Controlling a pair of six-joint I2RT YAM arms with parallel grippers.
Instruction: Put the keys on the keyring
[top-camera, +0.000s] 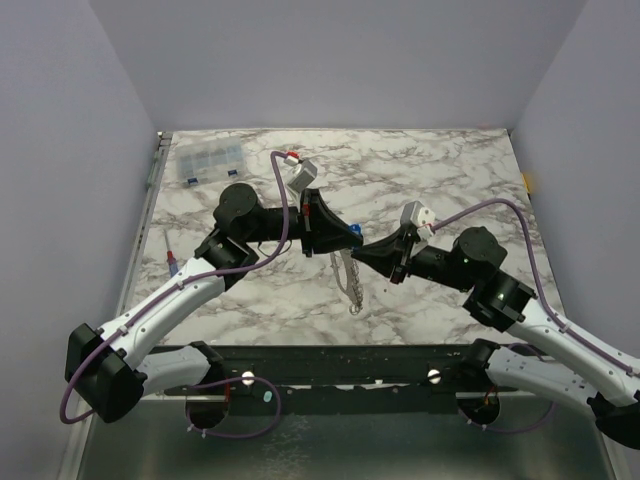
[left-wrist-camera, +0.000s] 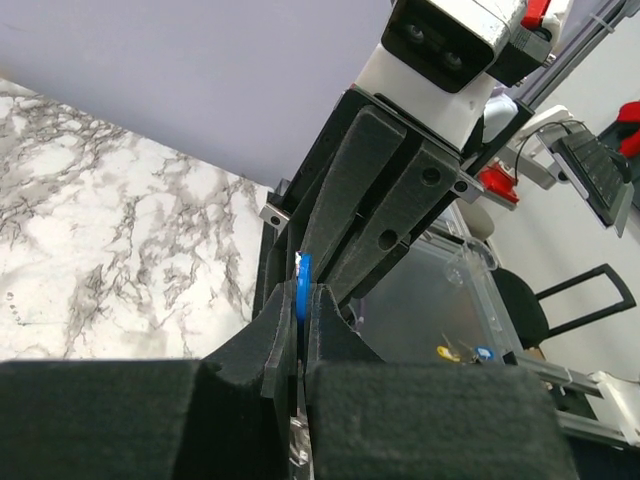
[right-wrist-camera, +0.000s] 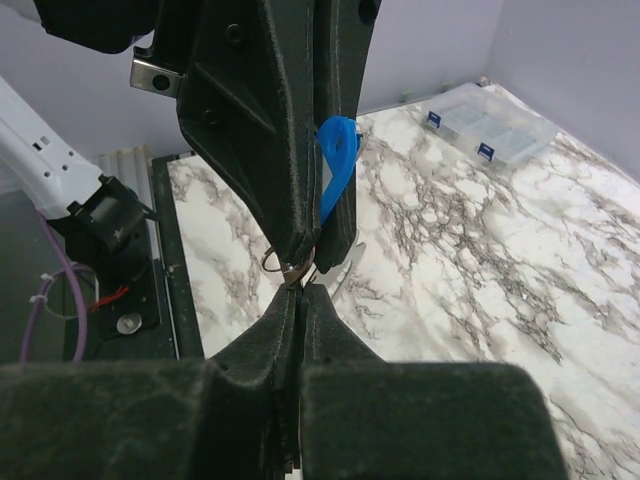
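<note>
While my left gripper pinches the blue tag, my right gripper sits shut against the keyring, likely light, springy, slippery wire.

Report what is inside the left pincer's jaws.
The left pincer is shut on the keyring by its blue tag; a bit of wire loop shows at its tip. The pincer covers the rest.
</note>
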